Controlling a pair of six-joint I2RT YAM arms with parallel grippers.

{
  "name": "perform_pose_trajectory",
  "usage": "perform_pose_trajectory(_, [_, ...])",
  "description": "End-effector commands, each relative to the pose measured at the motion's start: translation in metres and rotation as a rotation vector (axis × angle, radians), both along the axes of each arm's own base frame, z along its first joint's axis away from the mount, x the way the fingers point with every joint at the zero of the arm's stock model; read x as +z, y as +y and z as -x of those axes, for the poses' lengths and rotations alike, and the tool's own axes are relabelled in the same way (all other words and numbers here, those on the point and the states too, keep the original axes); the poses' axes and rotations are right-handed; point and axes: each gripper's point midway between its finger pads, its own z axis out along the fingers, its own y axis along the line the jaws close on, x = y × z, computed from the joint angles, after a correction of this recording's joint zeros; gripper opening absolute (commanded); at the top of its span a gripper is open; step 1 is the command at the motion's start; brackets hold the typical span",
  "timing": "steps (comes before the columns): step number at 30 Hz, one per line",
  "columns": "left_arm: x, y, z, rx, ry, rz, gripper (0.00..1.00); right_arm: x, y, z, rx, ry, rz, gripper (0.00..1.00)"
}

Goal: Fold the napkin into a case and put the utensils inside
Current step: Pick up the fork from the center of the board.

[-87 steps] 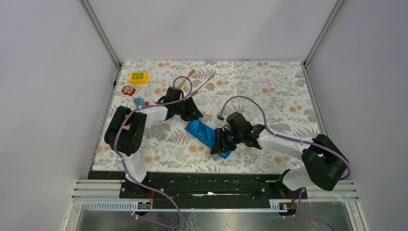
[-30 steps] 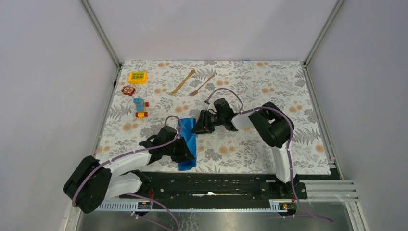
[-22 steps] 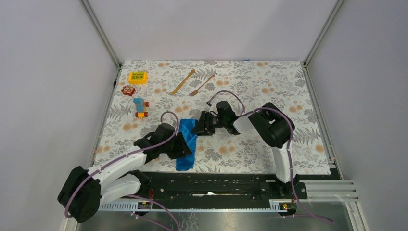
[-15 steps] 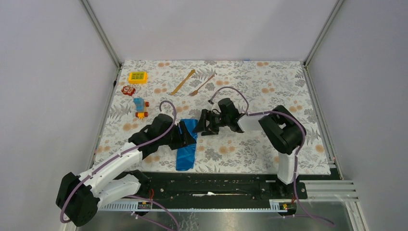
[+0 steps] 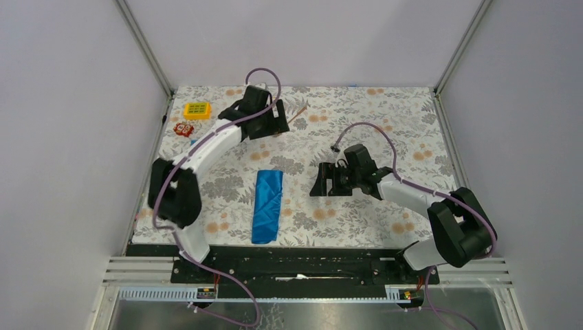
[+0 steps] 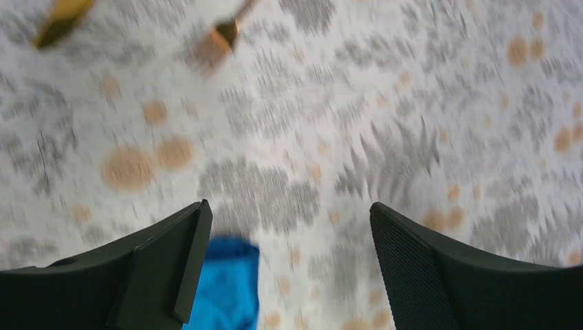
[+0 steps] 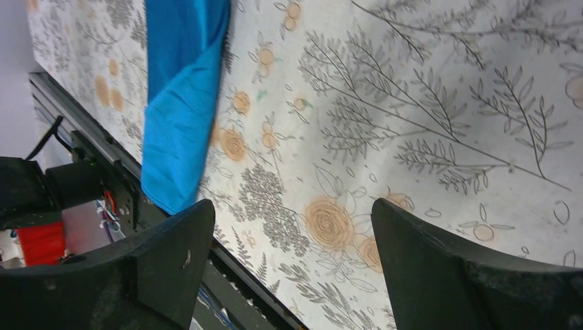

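The napkin (image 5: 267, 205) lies flat as a long narrow blue strip, the case, near the front middle of the table; neither gripper touches it. My left gripper (image 5: 273, 125) is far back over the utensils, open and empty. In the top view only the fork's handle (image 5: 300, 112) shows; the arm hides the knife. The blurred left wrist view shows the fork's head (image 6: 220, 41), the knife's tip (image 6: 62, 17), and one end of the napkin (image 6: 223, 285) by my left gripper (image 6: 287, 213). My right gripper (image 5: 320, 180) hangs open right of the napkin (image 7: 182, 103), with bare tablecloth between its fingers (image 7: 292, 210).
A yellow toy (image 5: 197, 110) and a red toy (image 5: 183, 128) sit at the back left. The black base rail (image 7: 103, 199) runs along the table's near edge, just past the napkin's end. Grey walls close in the table on three sides.
Both grippers have opened and left the napkin. The left arm swung from the napkin to the far utensils. The right arm drew back to the right. The napkin now lies as a straight strip.
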Motion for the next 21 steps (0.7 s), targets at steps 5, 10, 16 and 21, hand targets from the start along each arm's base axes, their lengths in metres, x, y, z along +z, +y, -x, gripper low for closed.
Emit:
perform_pose_trajectory(5, [-0.034, 0.027, -0.116, 0.394, 0.015, 0.164, 0.83, -0.003, -0.012, 0.011, 0.017, -0.005, -0.002, 0.93])
perform_pose_trajectory(10, [-0.078, 0.016, -0.133, 0.587, 0.074, 0.433, 0.75, 0.002, -0.009, 0.004, 0.009, -0.024, -0.046, 0.94])
perform_pose_trajectory(16, [-0.121, 0.015, -0.141, 0.708, 0.122, 0.490, 0.67, 0.009, -0.013, -0.002, 0.003, -0.038, -0.067, 0.94])
perform_pose_trajectory(21, [-0.136, 0.021, -0.146, 0.761, 0.077, 0.534, 0.59, 0.012, -0.014, -0.007, -0.008, -0.038, -0.085, 0.95])
